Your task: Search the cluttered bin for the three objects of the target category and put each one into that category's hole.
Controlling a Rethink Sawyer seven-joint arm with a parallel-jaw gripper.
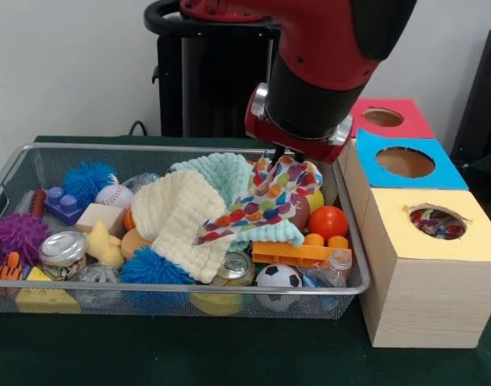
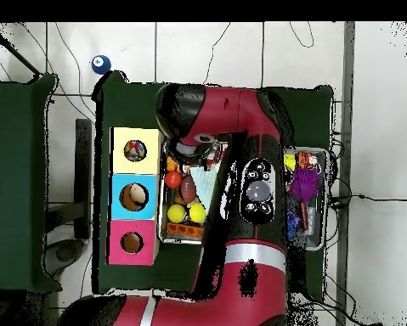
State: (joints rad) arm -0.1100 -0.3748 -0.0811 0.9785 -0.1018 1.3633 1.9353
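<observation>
The wire mesh bin (image 1: pixel 181 291) is full of toys and cloths. My gripper (image 1: pixel 278 155) is low over its right part, and only its black tips show under the red wrist. It looks shut on the top edge of a colourfully patterned fabric (image 1: pixel 257 201), which hangs from it and drapes left over the cream waffle cloth (image 1: pixel 181 221) and the mint waffle cloth (image 1: pixel 221 173). The yellow-topped box's hole (image 1: pixel 437 223) is to the right of the bin, and patterned fabric shows inside it. In the overhead view the arm hides the gripper, and the yellow hole (image 2: pixel 135 151) shows coloured cloth.
The blue-topped hole (image 1: pixel 405 162) and the red-topped hole (image 1: pixel 383 117) stand behind the yellow box. The bin also holds an orange ball (image 1: pixel 328 222), a soccer ball (image 1: pixel 278 278), cans (image 1: pixel 63 248), blue fuzzy balls (image 1: pixel 149 267), a purple one (image 1: pixel 16 235) and blocks.
</observation>
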